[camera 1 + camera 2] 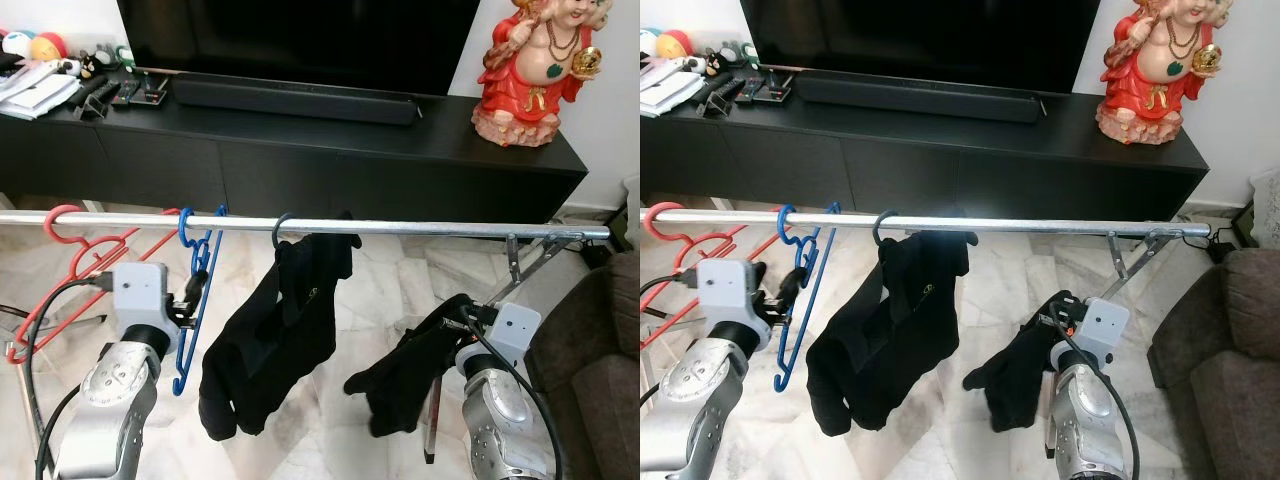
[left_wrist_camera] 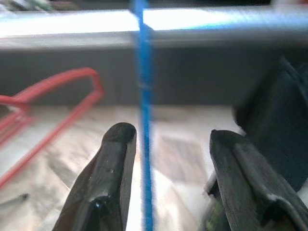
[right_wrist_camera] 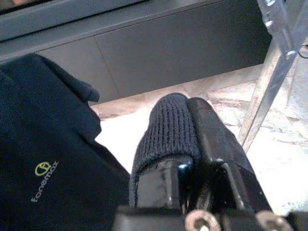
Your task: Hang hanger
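Note:
A silver rail (image 1: pixel 430 229) runs across in front of me. A blue hanger (image 1: pixel 192 300) hooks on it left of centre and hangs empty. My left gripper (image 2: pixel 172 132) is open just below the rail, and the blue hanger's wire (image 2: pixel 143 144) passes between its fingers, close to one of them. Right of it a black garment (image 1: pixel 270 340) hangs from a dark hook on the rail. My right gripper (image 3: pixel 190 108) is low on the right, shut on a black knitted cloth (image 1: pixel 405 375) that droops toward the floor.
A red hanger (image 1: pixel 70 250) hooks at the rail's left end. Behind stands a black TV console (image 1: pixel 300 150) with a soundbar, remotes and a red figurine (image 1: pixel 530 70). The rack's folding leg (image 1: pixel 530 260) and a brown sofa (image 1: pixel 600 350) are on the right.

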### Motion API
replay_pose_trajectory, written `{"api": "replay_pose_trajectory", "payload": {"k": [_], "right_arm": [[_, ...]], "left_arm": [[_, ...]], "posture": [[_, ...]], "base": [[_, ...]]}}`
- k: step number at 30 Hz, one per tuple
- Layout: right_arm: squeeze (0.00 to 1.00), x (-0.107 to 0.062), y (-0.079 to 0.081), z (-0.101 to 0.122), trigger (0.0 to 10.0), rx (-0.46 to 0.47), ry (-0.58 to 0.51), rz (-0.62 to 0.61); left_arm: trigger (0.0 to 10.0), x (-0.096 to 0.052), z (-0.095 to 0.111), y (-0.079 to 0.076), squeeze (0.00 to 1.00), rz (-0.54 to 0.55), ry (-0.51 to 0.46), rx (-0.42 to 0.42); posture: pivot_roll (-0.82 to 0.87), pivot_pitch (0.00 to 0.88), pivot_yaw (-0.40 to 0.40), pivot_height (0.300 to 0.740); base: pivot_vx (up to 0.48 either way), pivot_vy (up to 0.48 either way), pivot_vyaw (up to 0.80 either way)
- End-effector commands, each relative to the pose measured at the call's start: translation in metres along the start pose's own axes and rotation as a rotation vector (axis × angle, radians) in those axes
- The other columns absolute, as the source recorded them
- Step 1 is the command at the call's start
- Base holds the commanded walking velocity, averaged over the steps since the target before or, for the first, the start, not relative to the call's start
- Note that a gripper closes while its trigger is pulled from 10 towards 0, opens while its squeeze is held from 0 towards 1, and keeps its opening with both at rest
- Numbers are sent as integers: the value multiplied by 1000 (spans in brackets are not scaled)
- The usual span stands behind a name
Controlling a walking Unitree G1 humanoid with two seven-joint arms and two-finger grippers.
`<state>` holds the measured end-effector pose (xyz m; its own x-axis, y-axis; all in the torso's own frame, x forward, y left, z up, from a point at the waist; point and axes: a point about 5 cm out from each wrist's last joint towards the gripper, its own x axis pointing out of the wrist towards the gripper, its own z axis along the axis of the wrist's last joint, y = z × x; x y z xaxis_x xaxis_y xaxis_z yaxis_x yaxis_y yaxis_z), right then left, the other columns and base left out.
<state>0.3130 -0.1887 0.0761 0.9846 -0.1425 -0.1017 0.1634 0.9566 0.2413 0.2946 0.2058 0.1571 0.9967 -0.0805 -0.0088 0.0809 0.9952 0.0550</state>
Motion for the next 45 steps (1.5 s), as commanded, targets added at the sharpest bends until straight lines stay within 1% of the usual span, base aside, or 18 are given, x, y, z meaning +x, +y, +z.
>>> {"api": "replay_pose_trajectory", "payload": {"k": [1,4,5,6,7,10,11,14,22,23,25,29,33,34,35,41,43,45], "right_arm": [[0,3,-1,5,10000,-10,-24,2],[0,3,0,5,10000,-9,-23,2],[0,3,1,4,10000,-9,-22,4],[0,3,1,4,10000,-9,-21,5],[0,3,1,4,10000,-11,-21,7],[0,3,1,5,10000,-17,-22,8],[0,3,1,5,10000,-17,-22,8],[0,1,2,3,10000,-19,-19,12],[0,1,1,4,10000,-24,-23,14],[0,0,0,4,10000,-24,-24,13],[0,0,0,4,10000,-25,-23,13],[0,0,1,4,10000,-25,-23,15],[0,0,2,4,10000,-25,-23,19],[0,1,3,4,10000,-25,-24,20],[0,1,3,4,10000,-26,-24,21],[0,1,3,4,10000,-29,-26,21],[0,0,2,5,10000,-32,-28,19],[0,0,1,5,10000,-32,-28,17]], "left_arm": [[10000,10,2,3,0,-93,95,38],[10000,16,4,15,0,-63,124,115],[10000,22,9,26,902,1,141,102],[10000,24,11,30,902,24,142,101],[10000,26,14,32,1000,37,146,89],[10000,34,19,31,1000,53,168,26],[10000,34,19,31,1000,53,168,26],[10000,45,8,26,1000,10,255,-26],[10000,49,0,22,1000,-27,315,0],[10000,49,0,21,0,-23,311,37],[10000,50,1,20,0,-19,301,65],[10000,55,6,17,0,4,232,38],[10000,58,3,11,0,-8,229,17],[4235,59,2,8,0,-14,229,19],[0,60,1,5,0,-25,227,19],[0,61,2,2,0,-31,225,40],[0,60,5,13,0,11,226,67],[0,60,7,17,0,30,221,69]], "posture": [[27,181,-57,740],[23,182,-54,740],[19,180,-53,740],[19,180,-53,740],[17,184,-52,740],[19,195,-53,740],[19,195,-53,740],[13,201,-54,740],[1,215,-51,740],[3,219,-52,740],[4,219,-52,740],[3,221,-53,740],[3,218,-54,740],[3,218,-54,740],[3,218,-54,740],[-3,216,-52,740],[-5,218,-49,740],[-5,218,-49,740]], "base": [[0,0,0],[0,0,0],[0,0,0],[0,0,0],[0,0,0],[0,0,0],[0,0,0],[0,0,0],[0,0,0],[0,0,0],[0,0,0],[0,0,0],[0,0,0],[0,0,0],[0,0,0],[0,0,0],[0,0,0],[0,0,0]]}}
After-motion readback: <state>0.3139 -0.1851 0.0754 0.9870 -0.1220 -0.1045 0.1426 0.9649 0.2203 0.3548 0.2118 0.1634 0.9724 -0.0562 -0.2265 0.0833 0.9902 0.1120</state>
